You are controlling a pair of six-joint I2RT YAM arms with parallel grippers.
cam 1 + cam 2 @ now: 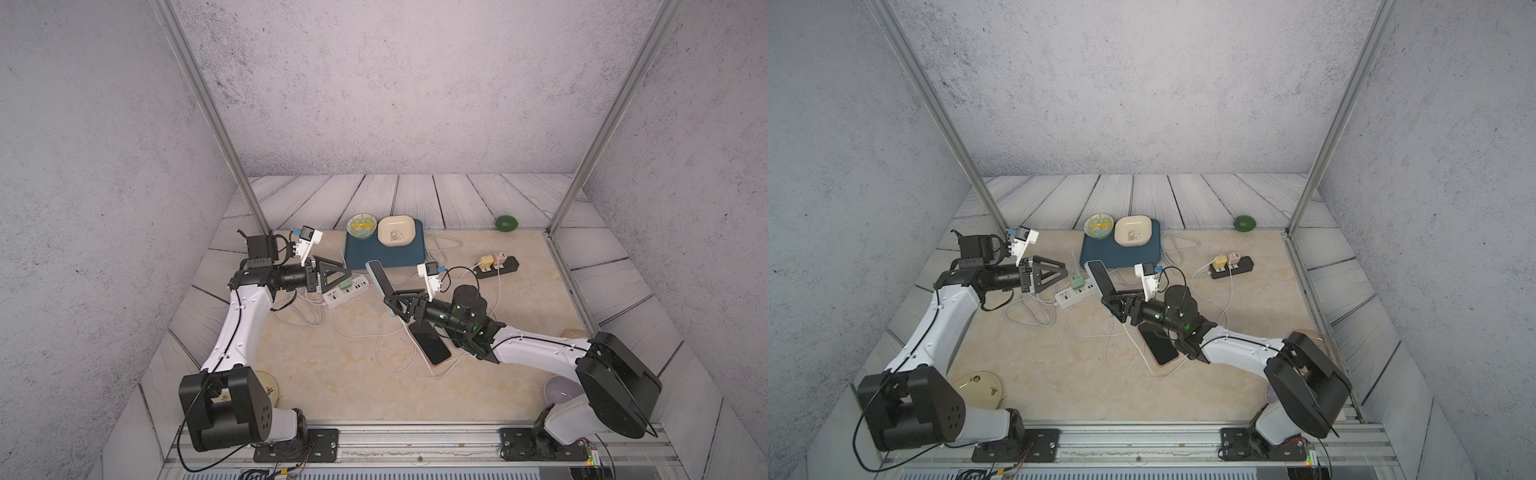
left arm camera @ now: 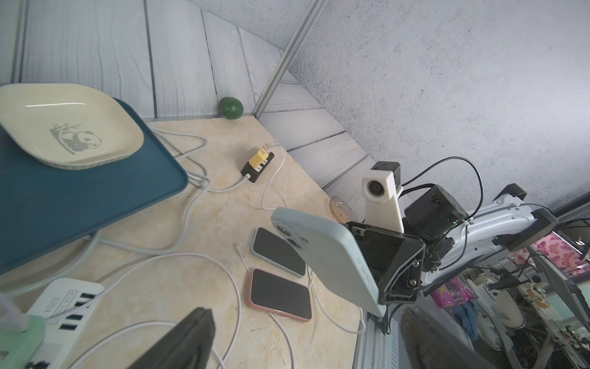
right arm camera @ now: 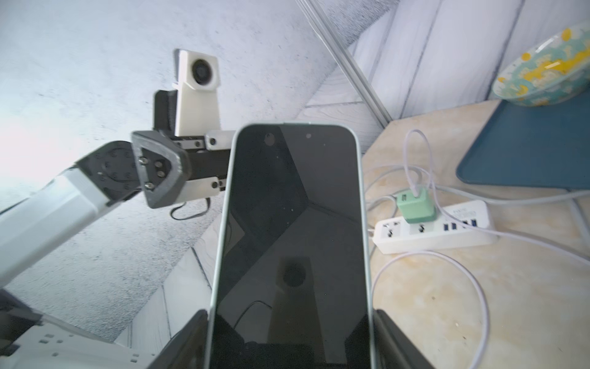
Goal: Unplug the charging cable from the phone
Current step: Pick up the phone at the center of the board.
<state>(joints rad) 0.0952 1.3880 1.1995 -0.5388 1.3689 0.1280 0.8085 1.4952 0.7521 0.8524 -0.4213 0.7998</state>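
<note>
My right gripper (image 1: 390, 306) is shut on the long sides of a phone (image 1: 380, 286) in a pale blue case and holds it tilted above the table. Its dark screen (image 3: 293, 230) faces the right wrist camera. The phone's lower end is hidden between the jaws, so I cannot tell whether a charging cable is in it. White cables (image 1: 380, 332) loop over the table below, and one loose connector end (image 2: 238, 246) lies bare. My left gripper (image 1: 347, 274) hangs open and empty to the left of the phone, above a white power strip (image 1: 347, 293).
Two more phones lie flat under the right arm, one pink-cased (image 2: 281, 294), one pale blue (image 2: 277, 252). Behind them a blue tray (image 1: 384, 257) carries a bowl (image 1: 361, 226) and a cream plate (image 1: 395, 230). A black power strip (image 1: 496, 268) lies at the right.
</note>
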